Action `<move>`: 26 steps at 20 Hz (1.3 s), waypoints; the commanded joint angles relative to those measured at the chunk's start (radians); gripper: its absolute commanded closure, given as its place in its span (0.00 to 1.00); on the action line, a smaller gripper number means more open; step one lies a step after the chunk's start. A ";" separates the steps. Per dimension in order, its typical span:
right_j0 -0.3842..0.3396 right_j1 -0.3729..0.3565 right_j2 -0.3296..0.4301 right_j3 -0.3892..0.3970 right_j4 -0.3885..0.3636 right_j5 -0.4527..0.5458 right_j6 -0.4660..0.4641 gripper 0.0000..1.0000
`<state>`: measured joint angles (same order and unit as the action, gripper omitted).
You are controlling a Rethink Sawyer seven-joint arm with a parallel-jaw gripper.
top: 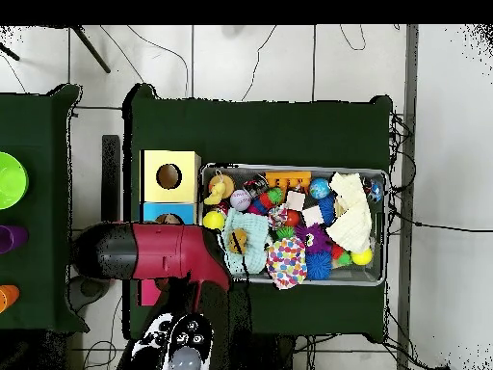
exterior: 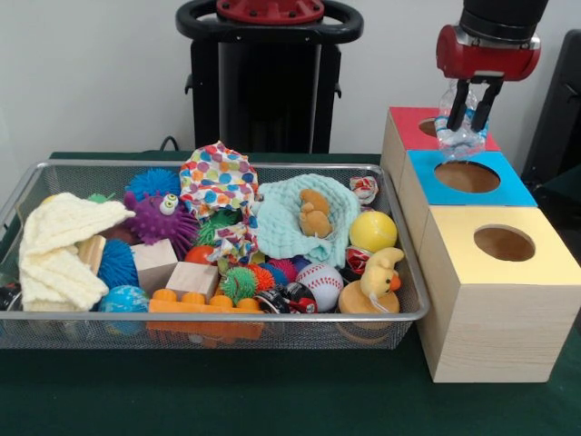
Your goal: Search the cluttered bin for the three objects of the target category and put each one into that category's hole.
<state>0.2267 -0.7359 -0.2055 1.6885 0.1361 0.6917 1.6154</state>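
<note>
The hand [exterior: 472, 116] hangs over the red box [exterior: 410, 130] at the far right, fingers closed on a crinkly clear plastic bottle [exterior: 458, 134]; delivery step, and next it needs centring over that hole before release

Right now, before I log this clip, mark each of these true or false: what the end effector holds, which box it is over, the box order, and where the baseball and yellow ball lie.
1. The end effector grips a crumpled clear plastic item. True.
2. It hangs over the yellow-topped wooden box. False: it is at the edge between the red-topped box and the blue-topped box.
3. In the front view, the yellow-topped box is the nearest of the three. True.
4. The white baseball lies outside the wire mesh bin. False: it is inside, near the front rim.
5. The plain yellow ball sits in the bin beside the mint-green knitted cloth. True.
</note>
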 commanded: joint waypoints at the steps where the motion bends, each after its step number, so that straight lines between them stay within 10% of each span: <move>1: -0.019 0.048 0.035 -0.016 0.030 -0.058 0.237 1.00; 26: -0.018 0.068 0.042 -0.004 0.045 -0.108 0.239 1.00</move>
<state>0.2267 -0.6967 -0.2053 1.6882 0.1433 0.6584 1.6156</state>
